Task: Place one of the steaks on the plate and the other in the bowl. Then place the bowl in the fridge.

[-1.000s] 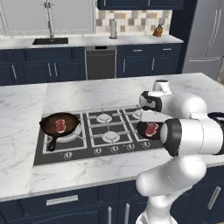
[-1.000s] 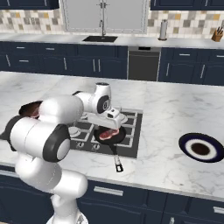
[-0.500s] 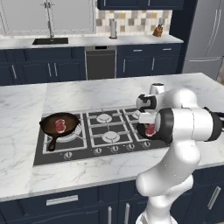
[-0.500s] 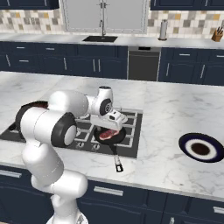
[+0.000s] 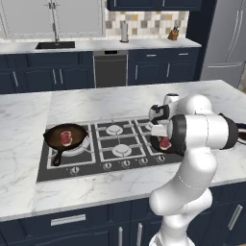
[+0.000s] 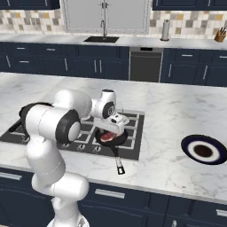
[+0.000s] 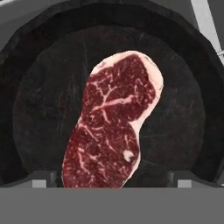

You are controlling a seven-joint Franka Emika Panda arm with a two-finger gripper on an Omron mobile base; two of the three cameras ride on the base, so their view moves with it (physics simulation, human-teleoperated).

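One steak (image 7: pixel 111 127), red with pale marbling, lies in a black skillet (image 7: pixel 35 122) on the right side of the cooktop. My gripper (image 7: pixel 111 179) hangs open right above it, fingertips (image 7: pixel 43 178) wide apart on either side of the meat and touching nothing. From the right base view the gripper (image 6: pixel 116 128) is just over that steak (image 6: pixel 106 137). The other steak (image 5: pixel 66 137) sits in the left skillet (image 5: pixel 53 133). The navy-rimmed plate (image 6: pixel 187 148) rests on the marble to the right. The grey fridge (image 5: pixel 226 38) stands at the back right. The bowl is out of view.
The right skillet's handle (image 6: pixel 119 162) points toward the counter's front edge. Gas burners (image 5: pixel 115 129) fill the cooktop between the two pans. A sink (image 6: pixel 101 39) and dishwasher (image 6: pixel 144 64) line the back counter. Bare marble (image 6: pixel 168 111) lies between cooktop and plate.
The hand has dropped lower over the right skillet's steak, and the arm's elbow has swung round. The jaws stayed open; both steaks lie where they were.
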